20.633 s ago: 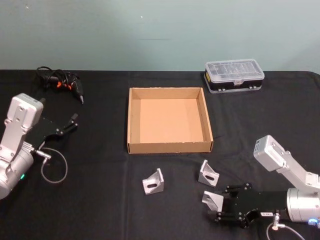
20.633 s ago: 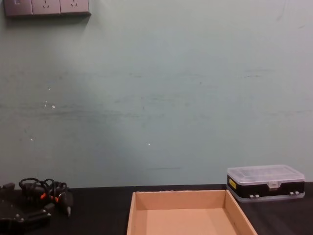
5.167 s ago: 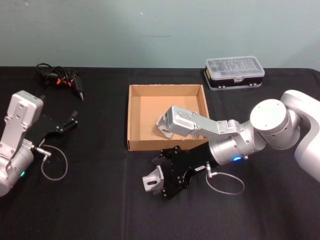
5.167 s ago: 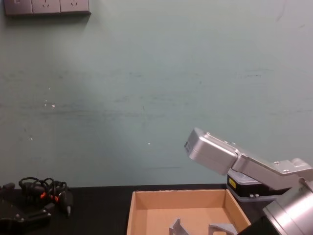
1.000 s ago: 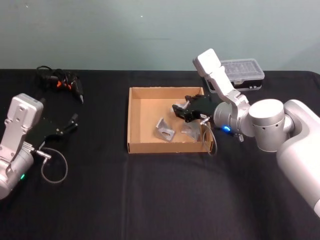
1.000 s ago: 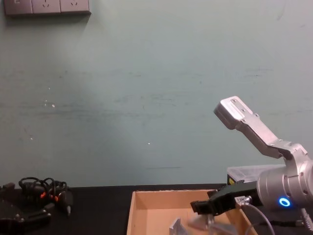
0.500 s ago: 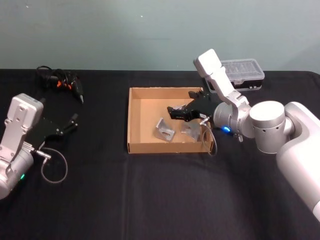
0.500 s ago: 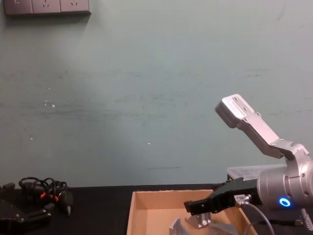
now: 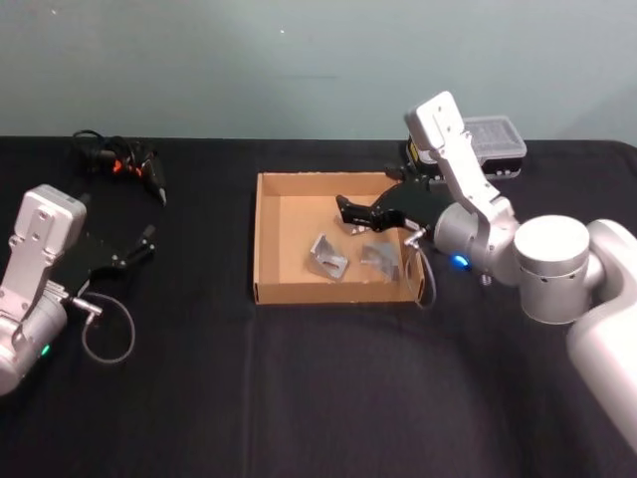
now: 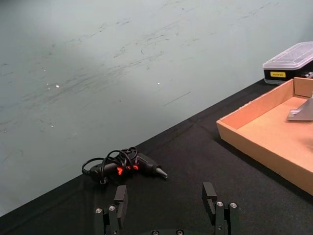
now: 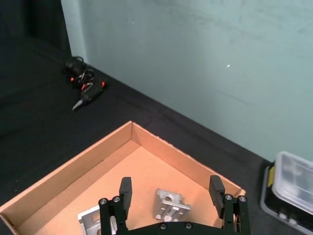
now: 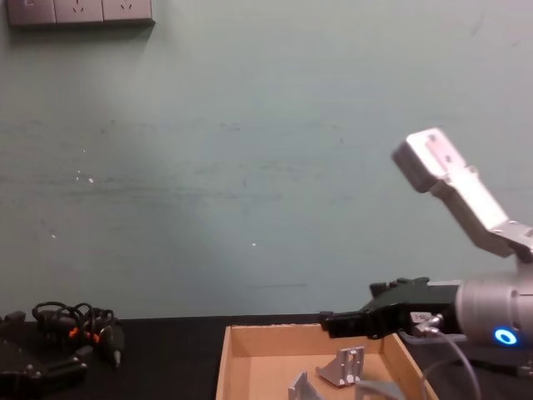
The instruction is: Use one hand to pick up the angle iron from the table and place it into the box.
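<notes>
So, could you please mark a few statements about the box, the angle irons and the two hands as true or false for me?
1. The right hand is open and holds nothing. True.
2. One angle iron lies on the table in front of the box. False: the angle irons seen lie inside the box.
3. The right hand hangs above the box. True.
4. The left hand is shut on an angle iron. False: it is open and empty, off to the left of the box.
5. The black case with a clear lid sits inside the box. False: it stands on the table behind the box's right corner.
</notes>
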